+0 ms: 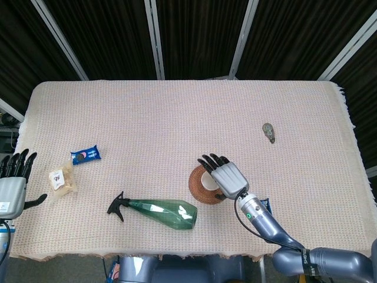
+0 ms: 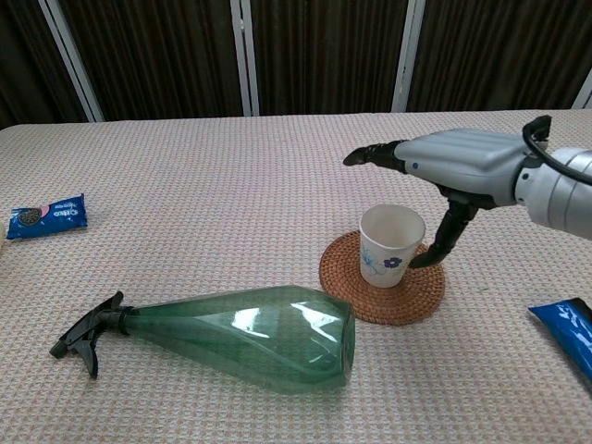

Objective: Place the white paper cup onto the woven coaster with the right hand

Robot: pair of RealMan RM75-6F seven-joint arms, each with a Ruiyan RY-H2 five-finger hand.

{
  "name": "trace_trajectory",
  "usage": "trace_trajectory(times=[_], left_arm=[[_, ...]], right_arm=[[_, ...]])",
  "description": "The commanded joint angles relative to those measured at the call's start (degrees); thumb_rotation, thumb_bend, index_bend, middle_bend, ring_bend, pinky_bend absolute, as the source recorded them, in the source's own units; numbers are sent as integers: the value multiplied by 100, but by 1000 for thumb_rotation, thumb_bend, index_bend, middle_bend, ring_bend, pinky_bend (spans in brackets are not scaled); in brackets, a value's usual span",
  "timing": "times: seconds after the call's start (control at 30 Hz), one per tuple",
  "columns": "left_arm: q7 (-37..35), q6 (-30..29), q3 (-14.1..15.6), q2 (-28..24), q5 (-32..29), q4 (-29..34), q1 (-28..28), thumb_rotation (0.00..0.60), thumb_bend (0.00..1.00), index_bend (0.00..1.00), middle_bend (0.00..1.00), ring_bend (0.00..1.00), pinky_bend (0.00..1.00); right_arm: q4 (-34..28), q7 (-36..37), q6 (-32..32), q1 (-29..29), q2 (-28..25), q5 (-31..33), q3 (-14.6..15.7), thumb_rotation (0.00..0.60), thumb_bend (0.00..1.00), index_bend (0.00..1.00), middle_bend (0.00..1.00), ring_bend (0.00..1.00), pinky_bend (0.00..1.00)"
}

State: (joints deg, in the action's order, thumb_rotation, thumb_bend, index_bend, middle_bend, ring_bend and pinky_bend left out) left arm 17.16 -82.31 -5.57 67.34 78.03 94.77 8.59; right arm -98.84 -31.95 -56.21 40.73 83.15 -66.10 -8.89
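The white paper cup [image 2: 389,244] with a blue flower print stands upright on the round woven coaster [image 2: 381,294]. My right hand [image 2: 453,166] hovers just above and to the right of the cup, fingers stretched out flat and thumb hanging down beside it, holding nothing. From the head view the right hand [image 1: 226,175] covers a small part of the cup [image 1: 206,179] and part of the coaster [image 1: 197,190]. My left hand [image 1: 13,177] hovers at the table's left edge, fingers spread and empty.
A green spray bottle [image 2: 227,335] lies on its side in front of the coaster. A blue cookie packet [image 2: 46,214] and a snack bag [image 1: 62,180] lie at the left. A blue wrapper [image 2: 566,330] is near the right arm; a small dark object [image 1: 269,132] sits far right.
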Motion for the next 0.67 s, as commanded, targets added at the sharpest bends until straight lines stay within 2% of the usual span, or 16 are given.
trace_trajectory(times=[0.03, 0.13, 0.23, 0.33, 0.5, 0.67], left_arm=[[-21, -14, 3, -14, 13, 22, -6, 600, 0, 0, 0, 0, 0], [-99, -64, 9, -60, 52, 63, -32, 600, 0, 0, 0, 0, 0], [-188, -123, 33, -113, 135, 88, -61, 600, 0, 0, 0, 0, 0], [-223, -165, 62, -125, 224, 74, -74, 600, 0, 0, 0, 0, 0], [-399, -258, 142, -145, 475, 31, -100, 600, 0, 0, 0, 0, 0], [-543, -327, 168, -187, 583, 36, -130, 600, 0, 0, 0, 0, 0]], right_arm=[[-399, -6, -267, -148, -317, -185, 51, 600, 0, 0, 29, 46, 150], [-885, 102, -741, -489, -793, -563, 215, 600, 0, 0, 29, 39, 100], [-1017, 477, -1583, -1069, -1299, -1342, 525, 600, 0, 0, 28, 14, 26], [-777, 1016, -2041, -1422, -1539, -1793, 743, 600, 0, 0, 8, 0, 0], [-15, 1972, -2868, -2046, -1747, -2236, 1020, 600, 0, 0, 0, 0, 0], [612, 2361, -3490, -2549, -1676, -2428, 1183, 600, 0, 0, 0, 0, 0]])
